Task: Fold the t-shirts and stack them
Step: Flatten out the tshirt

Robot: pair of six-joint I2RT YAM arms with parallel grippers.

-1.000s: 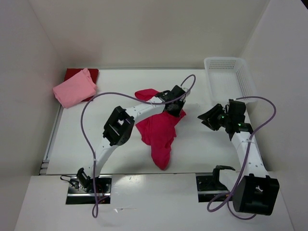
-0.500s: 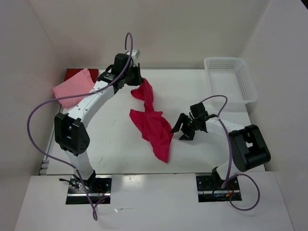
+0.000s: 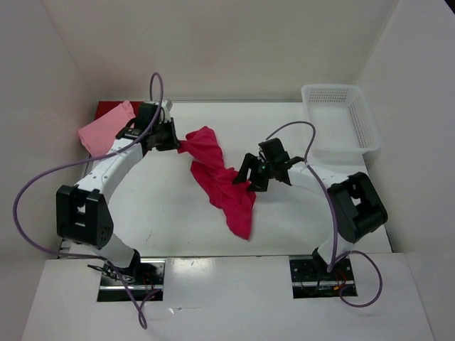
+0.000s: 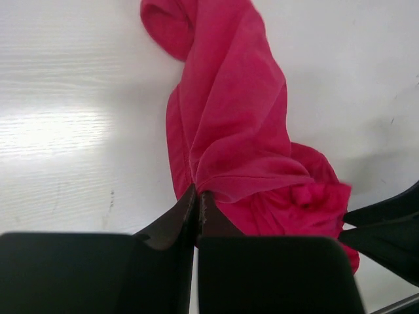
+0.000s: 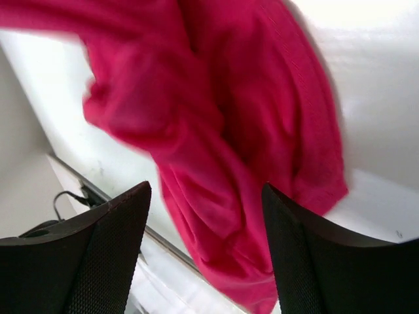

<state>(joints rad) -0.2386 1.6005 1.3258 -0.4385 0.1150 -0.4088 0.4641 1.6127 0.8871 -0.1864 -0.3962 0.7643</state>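
So the magenta-crimson t-shirt [image 3: 217,181] is lying roughly mid-table, not folded at all. It's pulled out into a long twisted rope that runs diagonally from its far-left end down to a loose point near the front edge of the white table [image 3: 163,206]. It looks bunched and wrinkled along the whole length.

The left gripper [image 3: 173,140] has the far-left end of it. In the left wrist view the two fingers [image 4: 186,212] are pinched tight together with a fold of the cloth caught right between them, and the rest of the shirt trails away across the table.

The right gripper [image 3: 247,181] sits right at the shirt's right edge, about halfway along it. Its jaws are spread wide with nothing clamped. In the right wrist view both fingers [image 5: 111,255] stand well apart with the crumpled red fabric showing in the gap, but I honestly can't tell if they're touching the cloth or just above it.

The other two shirts are off in the far-left corner. The light pink t-shirt [image 3: 106,133] is folded and lies on top of the dark red t-shirt [image 3: 106,107], which only peeks out behind it.

A white mesh basket [image 3: 330,87] sits in the far-right corner, well apart from everything. Purple cables [image 3: 43,177] loop off both arms.
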